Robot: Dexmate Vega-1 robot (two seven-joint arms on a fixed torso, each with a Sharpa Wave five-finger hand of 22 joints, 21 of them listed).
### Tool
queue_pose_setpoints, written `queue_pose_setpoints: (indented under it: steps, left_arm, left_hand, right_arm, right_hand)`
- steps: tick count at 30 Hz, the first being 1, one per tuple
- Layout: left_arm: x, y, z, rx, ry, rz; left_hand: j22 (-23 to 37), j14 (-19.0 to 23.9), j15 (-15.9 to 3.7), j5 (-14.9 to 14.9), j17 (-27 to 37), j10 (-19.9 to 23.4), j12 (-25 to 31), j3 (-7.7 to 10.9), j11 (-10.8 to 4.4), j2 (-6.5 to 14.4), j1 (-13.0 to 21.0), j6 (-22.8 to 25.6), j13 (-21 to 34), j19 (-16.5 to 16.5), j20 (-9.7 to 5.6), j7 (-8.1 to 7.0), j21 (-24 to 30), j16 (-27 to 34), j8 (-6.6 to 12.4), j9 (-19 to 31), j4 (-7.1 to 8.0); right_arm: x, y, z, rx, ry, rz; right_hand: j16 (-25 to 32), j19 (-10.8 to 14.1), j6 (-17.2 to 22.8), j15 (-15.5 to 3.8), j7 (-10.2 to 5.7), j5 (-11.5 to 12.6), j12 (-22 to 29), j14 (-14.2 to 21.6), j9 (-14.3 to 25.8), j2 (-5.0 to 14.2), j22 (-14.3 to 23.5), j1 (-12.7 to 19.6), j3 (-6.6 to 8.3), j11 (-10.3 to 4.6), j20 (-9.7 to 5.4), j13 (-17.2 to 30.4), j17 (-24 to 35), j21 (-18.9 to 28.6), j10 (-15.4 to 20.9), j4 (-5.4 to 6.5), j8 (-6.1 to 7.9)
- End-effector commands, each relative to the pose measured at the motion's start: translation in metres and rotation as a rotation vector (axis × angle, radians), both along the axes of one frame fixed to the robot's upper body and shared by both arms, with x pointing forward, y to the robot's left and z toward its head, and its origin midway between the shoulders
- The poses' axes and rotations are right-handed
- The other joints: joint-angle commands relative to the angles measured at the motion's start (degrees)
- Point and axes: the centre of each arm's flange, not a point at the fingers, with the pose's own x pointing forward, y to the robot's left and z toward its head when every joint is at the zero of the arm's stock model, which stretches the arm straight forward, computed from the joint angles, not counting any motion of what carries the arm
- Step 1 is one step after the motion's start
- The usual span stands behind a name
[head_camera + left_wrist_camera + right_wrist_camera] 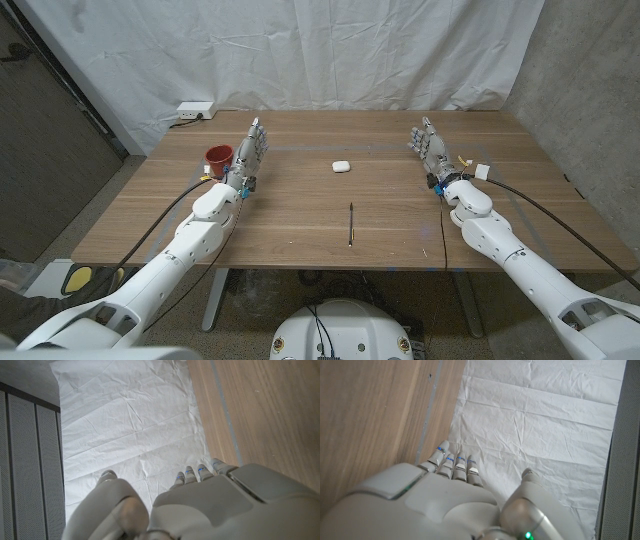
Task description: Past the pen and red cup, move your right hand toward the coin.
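The right hand (428, 145) holds nothing; its fingers (454, 465) reach straight out side by side, the thumb set off from them, above the far right part of the wooden table (300, 215). The left hand (252, 148) is the same, fingers (197, 472) extended and empty, just beside the red cup (219, 157) near the table's far left. The pen (351, 222) lies in the middle, nearer the front edge. A small white case (340, 167) sits beyond it, between the hands. I cannot make out a coin. A white power strip (194, 109) lies on the table's far left corner by the white sheet (300, 50).
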Motion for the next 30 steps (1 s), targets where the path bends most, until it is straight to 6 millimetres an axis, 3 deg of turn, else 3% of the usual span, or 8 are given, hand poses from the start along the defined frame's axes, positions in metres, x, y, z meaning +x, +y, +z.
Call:
queue_pose_setpoints:
  steps: [1,30]
  left_arm:
    - [-0.002,0.007,-0.001,-0.011,-0.001,-0.005]
    - [-0.005,-0.007,0.017,0.034,-0.017,-0.017]
  left_hand:
    - [0.2,-0.1,0.01,0.3,0.1,-0.2,0.4,0.09,0.08,0.3,0.7,-0.8,0.3,-0.2,-3.82,-0.02,0.5,0.4,0.34,0.3,0.23]
    - [0.2,1.2,0.21,0.7,0.1,1.6,0.9,0.37,0.23,1.7,1.7,1.1,0.3,0.8,-3.48,0.09,0.7,0.6,0.75,0.3,-0.21]
  right_arm:
    - [-0.001,0.012,0.000,0.030,0.007,-0.003]
    - [-0.028,0.001,0.015,-0.036,-0.073,-0.064]
  right_hand:
    - [0.3,-0.5,0.4,0.37,0.14,0.3,0.2,0.1,0.1,-0.06,0.2,0.7,0.52,0.59,-0.31,0.2,0.2,0.1,0.0,-0.03,0.27]
    - [0.6,0.6,1.0,0.56,-0.11,0.4,0.7,1.4,0.1,0.29,0.3,1.0,0.60,0.67,-0.06,0.2,0.1,-0.7,1.2,-0.36,0.35]
